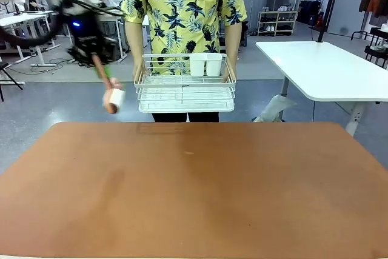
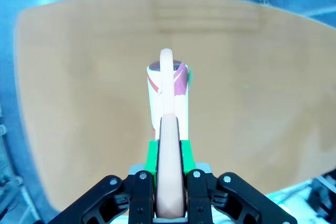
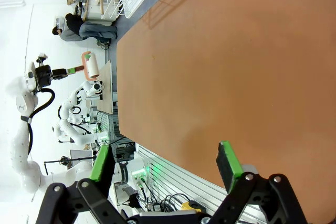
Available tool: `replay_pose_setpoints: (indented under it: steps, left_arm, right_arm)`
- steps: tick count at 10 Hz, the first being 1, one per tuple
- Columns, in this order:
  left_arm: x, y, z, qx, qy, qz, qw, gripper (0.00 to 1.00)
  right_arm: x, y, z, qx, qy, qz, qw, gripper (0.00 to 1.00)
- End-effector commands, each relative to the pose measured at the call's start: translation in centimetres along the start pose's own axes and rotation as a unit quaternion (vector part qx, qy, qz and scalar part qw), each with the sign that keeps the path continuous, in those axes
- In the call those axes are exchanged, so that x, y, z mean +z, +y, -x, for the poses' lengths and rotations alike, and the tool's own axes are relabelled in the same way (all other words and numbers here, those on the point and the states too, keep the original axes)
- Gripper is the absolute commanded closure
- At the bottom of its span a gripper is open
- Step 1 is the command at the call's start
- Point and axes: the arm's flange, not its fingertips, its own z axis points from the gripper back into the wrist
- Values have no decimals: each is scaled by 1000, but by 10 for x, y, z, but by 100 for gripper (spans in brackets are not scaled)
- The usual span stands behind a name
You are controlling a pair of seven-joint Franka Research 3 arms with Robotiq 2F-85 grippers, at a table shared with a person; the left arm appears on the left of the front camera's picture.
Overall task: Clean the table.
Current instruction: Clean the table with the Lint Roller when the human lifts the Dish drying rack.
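Nearest me, the right tool shows in its own wrist view with its two green-padded fingers spread wide and nothing between them, hanging over the near edge of the tabletop. That tabletop is a broad rectangle with rounded corners, its top a smooth, matte reddish-brown that reads like leather, and it takes up the lower half of my front view with a small pale fleck near its middle.

My left arm comes in high from the left of the front view, bent down at the wrist, so the left tool hangs in the air above and beyond the tabletop's far left corner. In the left wrist view the left tool has its pads pressed on the pale, rounded handle of a lint roller, pinching it firmly. The roller is a white cylinder with red-brown print, tilted downward and clear of the surface; from the right wrist camera I see the same roller held out by the far arm.

Beyond the far edge a person in a yellow leaf-print shirt holds a white wire rack with both hands at its sides. Two white cups stand in the rack's back. A white-topped table stands farther off to the right.
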Motion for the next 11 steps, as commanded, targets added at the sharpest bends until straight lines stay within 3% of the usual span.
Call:
replay_pose_setpoints:
  steps: [1,3,5,6,11]
  left_arm:
    - [21,39,33,6,-4,-65,998,79]
    - [17,75,53,-27,-13,-75,997,79]
    - [9,103,61,8,-20,13,1000,79]
    - [21,83,49,-10,-4,-72,997,79]
    - [21,83,49,-10,-4,-72,997,79]
  right_arm:
    - [0,3,2,1,-5,-10,1000,0]
    - [0,3,2,1,-5,-10,1000,0]
    - [0,3,2,1,-5,-10,1000,0]
    - [0,3,2,1,-5,-10,1000,0]
    - [0,3,2,1,-5,-10,1000,0]
